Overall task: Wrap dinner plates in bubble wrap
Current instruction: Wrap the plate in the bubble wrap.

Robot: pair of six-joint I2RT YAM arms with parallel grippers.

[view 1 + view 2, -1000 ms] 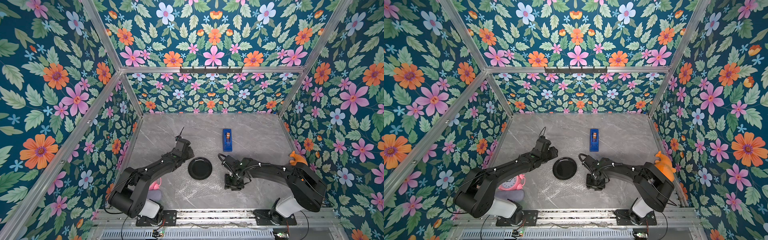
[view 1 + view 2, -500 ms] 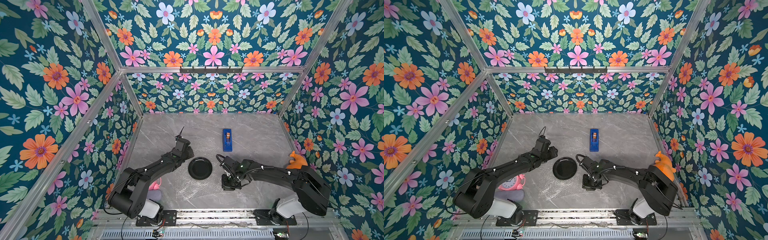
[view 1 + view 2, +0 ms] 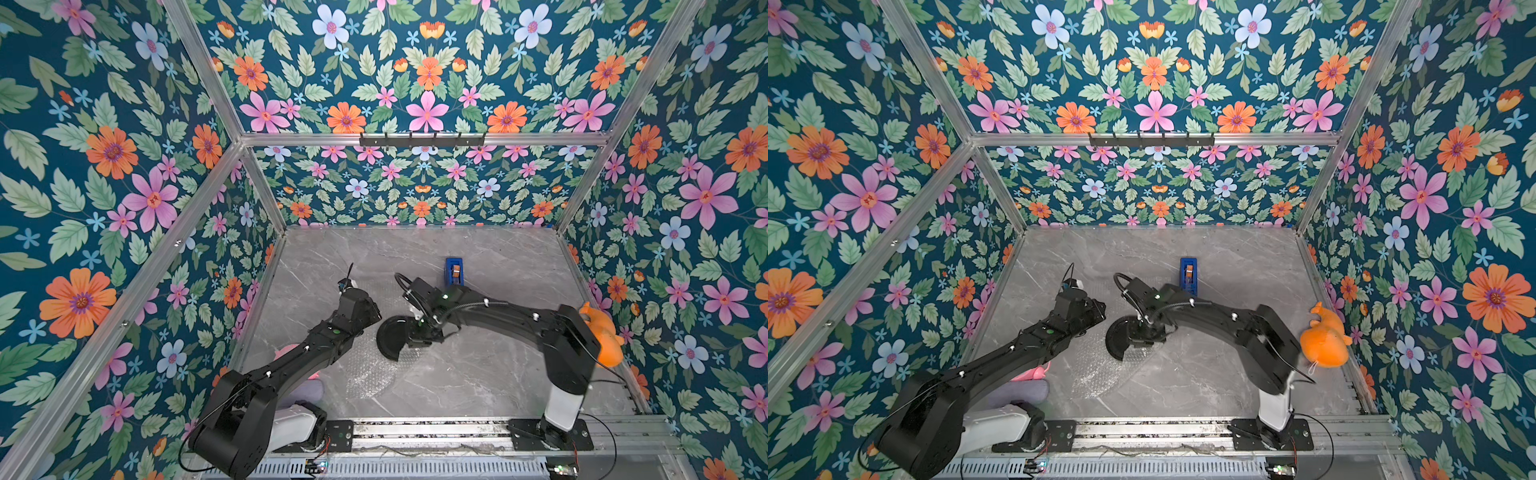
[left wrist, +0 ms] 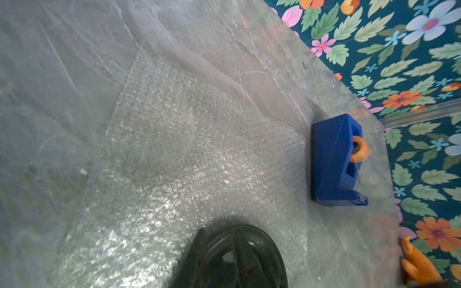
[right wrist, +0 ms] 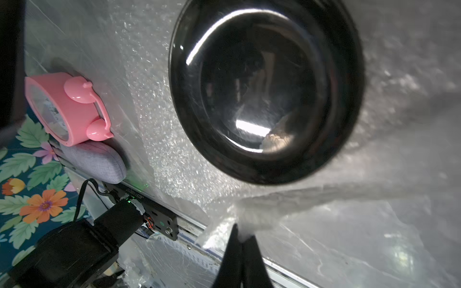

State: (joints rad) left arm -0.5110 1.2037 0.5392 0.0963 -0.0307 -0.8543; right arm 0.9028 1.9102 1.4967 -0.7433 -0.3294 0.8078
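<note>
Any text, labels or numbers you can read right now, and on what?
Nothing reads clearly.
Rail block: white print, upside down, too blurred to read.
Clock: dial marks too blurred to read.
Tape dispenser, plate, bubble wrap: no print visible.

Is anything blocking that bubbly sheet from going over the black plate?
Nothing visible does. The right gripper has its fingers pinched on the bubble wrap edge beside the plate; the pink clock and blue tape dispenser sit apart from both.
</note>
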